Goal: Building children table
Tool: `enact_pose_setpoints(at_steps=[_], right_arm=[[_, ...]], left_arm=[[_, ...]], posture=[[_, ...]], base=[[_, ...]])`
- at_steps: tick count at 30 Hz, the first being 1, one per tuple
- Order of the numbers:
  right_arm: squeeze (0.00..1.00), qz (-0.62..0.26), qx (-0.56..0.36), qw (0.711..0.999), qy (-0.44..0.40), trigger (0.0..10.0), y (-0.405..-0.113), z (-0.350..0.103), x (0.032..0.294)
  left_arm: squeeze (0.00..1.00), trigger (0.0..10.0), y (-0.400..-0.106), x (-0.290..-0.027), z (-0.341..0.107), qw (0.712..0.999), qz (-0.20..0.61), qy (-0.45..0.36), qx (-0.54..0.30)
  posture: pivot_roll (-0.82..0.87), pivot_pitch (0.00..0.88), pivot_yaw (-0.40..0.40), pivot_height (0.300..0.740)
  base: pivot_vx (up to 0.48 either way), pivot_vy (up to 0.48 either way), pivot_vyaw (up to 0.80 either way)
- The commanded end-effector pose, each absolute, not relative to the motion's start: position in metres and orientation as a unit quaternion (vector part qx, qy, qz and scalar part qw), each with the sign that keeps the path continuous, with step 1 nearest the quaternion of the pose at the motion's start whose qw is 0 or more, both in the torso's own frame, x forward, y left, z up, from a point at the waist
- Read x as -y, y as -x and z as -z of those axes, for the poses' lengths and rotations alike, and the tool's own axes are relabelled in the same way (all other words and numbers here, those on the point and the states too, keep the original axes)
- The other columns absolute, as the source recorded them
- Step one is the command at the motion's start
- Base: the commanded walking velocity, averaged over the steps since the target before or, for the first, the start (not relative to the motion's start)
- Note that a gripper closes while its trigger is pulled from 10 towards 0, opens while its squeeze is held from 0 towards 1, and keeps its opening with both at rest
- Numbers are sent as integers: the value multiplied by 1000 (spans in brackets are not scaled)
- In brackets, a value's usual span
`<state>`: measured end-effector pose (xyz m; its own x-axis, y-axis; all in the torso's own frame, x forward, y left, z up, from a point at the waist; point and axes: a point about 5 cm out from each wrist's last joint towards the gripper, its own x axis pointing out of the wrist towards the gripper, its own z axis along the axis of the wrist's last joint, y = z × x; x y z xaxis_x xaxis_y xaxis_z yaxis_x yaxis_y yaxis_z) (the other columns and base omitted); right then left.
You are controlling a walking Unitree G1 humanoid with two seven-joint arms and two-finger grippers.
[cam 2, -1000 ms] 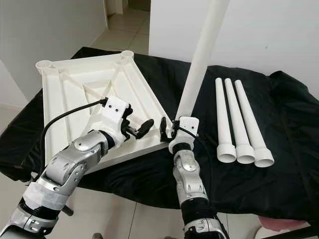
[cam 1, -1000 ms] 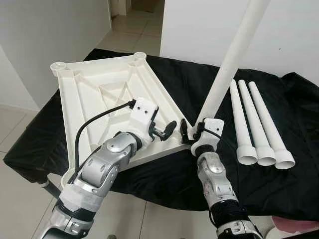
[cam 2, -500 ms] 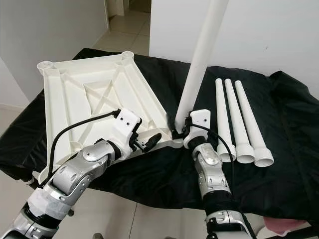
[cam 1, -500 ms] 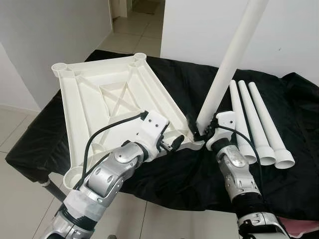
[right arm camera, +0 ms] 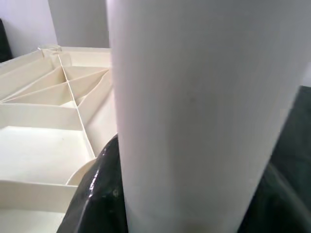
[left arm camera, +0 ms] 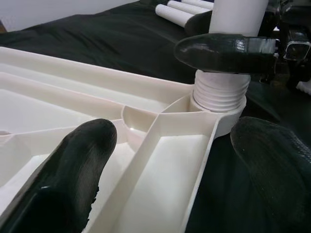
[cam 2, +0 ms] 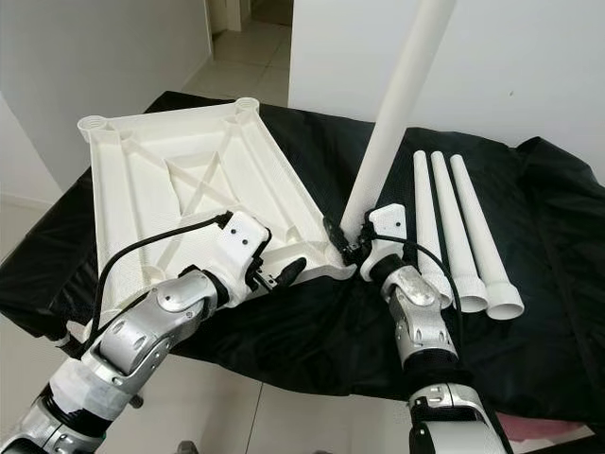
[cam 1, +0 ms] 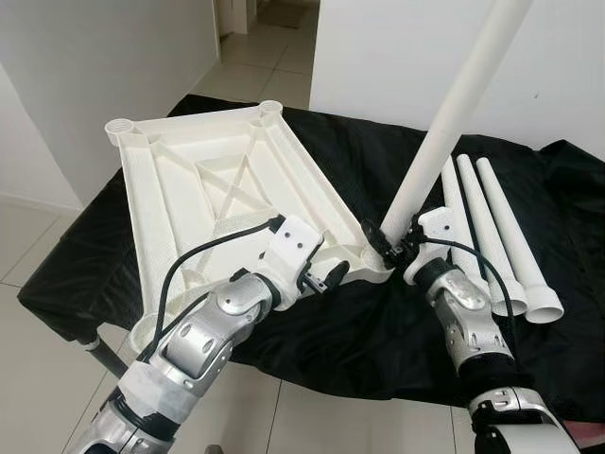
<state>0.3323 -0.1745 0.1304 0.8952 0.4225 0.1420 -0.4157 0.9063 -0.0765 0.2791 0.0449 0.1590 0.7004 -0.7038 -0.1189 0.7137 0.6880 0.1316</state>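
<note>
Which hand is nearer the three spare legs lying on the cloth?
Right. The right hand grips the upright leg just beside the spare legs; the left hand is over the tabletop, farther away.

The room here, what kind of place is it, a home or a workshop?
Probably a home, in a room used for assembly. Pale floor tiles run past plain white walls into a hallway. A black cloth covers the work surface, where the upturned tabletop and three spare legs lie.
</note>
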Motion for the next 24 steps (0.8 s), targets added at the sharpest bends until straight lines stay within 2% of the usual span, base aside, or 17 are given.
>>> enact_pose_setpoints(at_steps=[1, 5, 6, 7, 8, 11, 17, 20, 24], right_arm=[[0, -200, 72, 977, 20, 0, -331, -126, 180], [0, -195, 70, 978, 11, 0, -328, -121, 179], [0, -181, 69, 981, 0, 6510, -326, -117, 178], [0, -181, 69, 981, 0, 6510, -326, -117, 178], [0, -175, 68, 982, 1, 10000, -325, -116, 177], [0, -164, 66, 984, -1, 10000, -324, -115, 176], [0, -44, 54, 997, -33, 10000, -315, -111, 170], [0, -19, 47, 998, -43, 10000, -314, -110, 169], [0, 58, 43, 994, -82, 10000, -308, -111, 154]], left_arm=[[0, 10000, -273, -39, -157, 877, 471, -88, -37], [0, 10000, -274, -38, -157, 878, 470, -86, -35], [0, 10000, -274, -36, -157, 877, 471, -84, -34], [0, 10000, -274, -36, -157, 877, 471, -84, -34], [0, 10000, -274, -35, -158, 877, 472, -86, -32], [0, 10000, -274, -34, -158, 877, 472, -85, -32], [0, 10000, -276, -41, -157, 881, 463, -85, -34], [0, 10000, -277, -43, -157, 883, 460, -86, -35], [0, 10000, -278, -48, -155, 887, 453, -83, -40]], posture=[[-19, 0, -28, 740], [-28, 0, -21, 740], [-29, 0, -21, 740], [-29, 0, -21, 740], [-29, 0, -21, 740], [-34, 0, -21, 740], [-29, 0, -20, 740], [-29, 0, -19, 740], [-40, 0, -18, 740]], base=[[0, 0, 0], [0, 0, 0], [0, 0, 0], [0, 0, 0], [0, 0, 0], [0, 0, 0], [0, 0, 0], [0, 0, 0], [0, 0, 0]])
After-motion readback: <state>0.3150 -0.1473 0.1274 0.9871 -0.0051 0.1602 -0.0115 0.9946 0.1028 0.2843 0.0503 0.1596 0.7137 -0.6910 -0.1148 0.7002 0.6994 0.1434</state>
